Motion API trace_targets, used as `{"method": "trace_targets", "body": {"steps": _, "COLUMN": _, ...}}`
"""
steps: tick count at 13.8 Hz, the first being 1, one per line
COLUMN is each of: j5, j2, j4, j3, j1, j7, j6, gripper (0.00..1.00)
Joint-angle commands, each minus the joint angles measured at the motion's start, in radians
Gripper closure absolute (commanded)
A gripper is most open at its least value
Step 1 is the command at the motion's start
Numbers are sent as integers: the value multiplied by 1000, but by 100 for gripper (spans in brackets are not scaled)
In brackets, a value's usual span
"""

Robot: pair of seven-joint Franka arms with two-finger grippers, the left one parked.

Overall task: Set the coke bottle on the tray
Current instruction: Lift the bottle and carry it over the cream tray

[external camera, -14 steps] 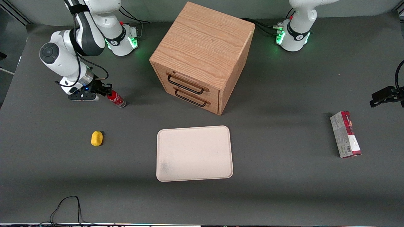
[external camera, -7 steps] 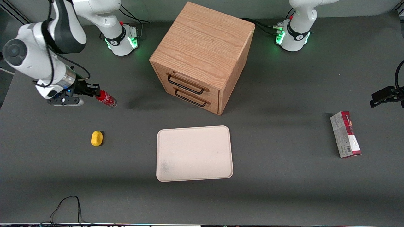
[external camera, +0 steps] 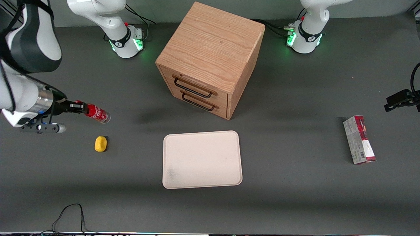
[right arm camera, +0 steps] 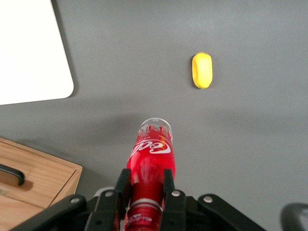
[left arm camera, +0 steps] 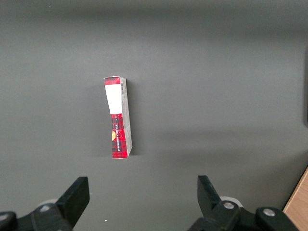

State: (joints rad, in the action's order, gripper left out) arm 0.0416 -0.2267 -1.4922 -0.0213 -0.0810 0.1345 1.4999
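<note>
My right gripper (external camera: pixel 79 107) is shut on the neck end of the coke bottle (external camera: pixel 97 114), a small red bottle with white lettering and a clear base. It holds the bottle nearly upright, above the table, at the working arm's end. In the right wrist view the bottle (right arm camera: pixel 150 166) sticks out from between the fingers (right arm camera: pixel 121 185), clear base away from the gripper (right arm camera: pixel 144 185). The cream-white tray (external camera: pixel 201 159) lies flat on the table, nearer the front camera than the cabinet, well apart from the bottle. Its corner shows in the right wrist view (right arm camera: pixel 33 62).
A wooden two-drawer cabinet (external camera: pixel 210 57) stands at the table's middle, farther from the front camera than the tray. A yellow lemon-shaped lump (external camera: pixel 100 144) lies below the held bottle, nearer the camera. A red-and-grey carton (external camera: pixel 359 139) lies toward the parked arm's end.
My gripper has lifted the coke bottle off the table and carried it toward the working arm's end and nearer the front camera. The tray and the lump have not moved.
</note>
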Motion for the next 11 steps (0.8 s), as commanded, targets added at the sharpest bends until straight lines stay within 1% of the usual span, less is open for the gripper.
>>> {"method": "trace_targets", "body": {"steps": 1, "j5": 3, "j2": -175, "j4": 321, "j3": 1, "j1": -3, "j7": 31, "j6": -166, "gripper": 100}}
{"method": "trace_targets", "body": {"steps": 4, "j5": 3, "j2": -250, "j4": 450, "j3": 12, "j1": -6, "j7": 60, "j6": -202, "gripper": 100}}
{"method": "trace_targets", "body": {"steps": 6, "j5": 1, "j2": -275, "j4": 483, "j3": 44, "j1": -8, "j7": 72, "j6": -198, "gripper": 100}}
{"method": "trace_targets", "body": {"steps": 8, "j5": 1, "j2": -316, "j4": 519, "j3": 84, "j1": -10, "j7": 131, "j6": -187, "gripper": 100}}
{"method": "trace_targets", "body": {"steps": 9, "j5": 1, "j2": -336, "j4": 533, "j3": 108, "j1": -19, "j7": 157, "j6": -173, "gripper": 100}}
{"method": "trace_targets", "body": {"steps": 11, "j5": 0, "j2": -361, "j4": 543, "j3": 121, "j1": -52, "j7": 209, "j6": -132, "gripper": 100}}
